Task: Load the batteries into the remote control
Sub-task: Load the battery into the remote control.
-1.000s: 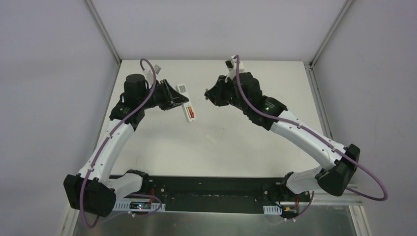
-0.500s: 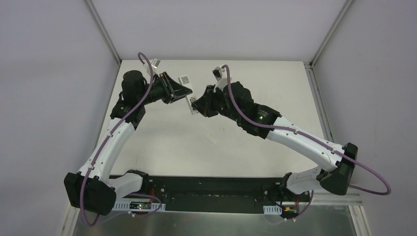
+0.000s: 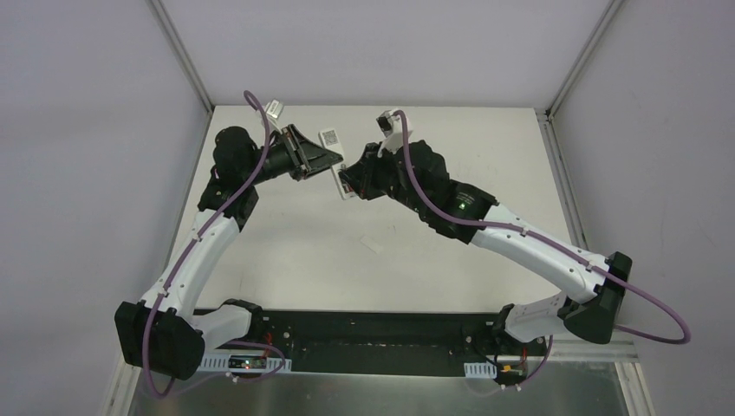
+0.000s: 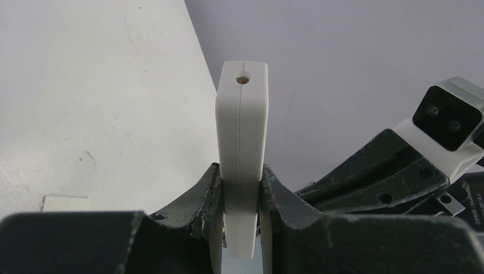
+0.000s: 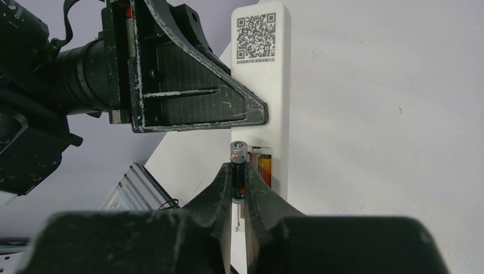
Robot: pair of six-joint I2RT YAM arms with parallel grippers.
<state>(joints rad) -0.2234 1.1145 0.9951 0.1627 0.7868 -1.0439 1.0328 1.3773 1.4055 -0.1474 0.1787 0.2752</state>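
My left gripper (image 4: 241,188) is shut on the white remote control (image 4: 242,137) and holds it in the air, edge-on between the fingers. In the right wrist view the remote (image 5: 273,85) shows its back with the code label and an open battery bay. A red-orange battery (image 5: 265,169) sits in the bay. My right gripper (image 5: 239,185) is shut on the dark battery (image 5: 238,171), its tip right at the bay's empty slot. In the top view the left gripper (image 3: 322,156) and right gripper (image 3: 351,178) meet at the remote (image 3: 334,160).
A small loose white cover piece (image 3: 373,249) lies on the white table (image 3: 485,147) between the arms; it also shows in the left wrist view (image 4: 64,203). Grey walls stand close behind and beside the table.
The left gripper lifted the remote a little higher and tilted it up. The right gripper swung left with the dark battery and now stands at the remote's battery bay.
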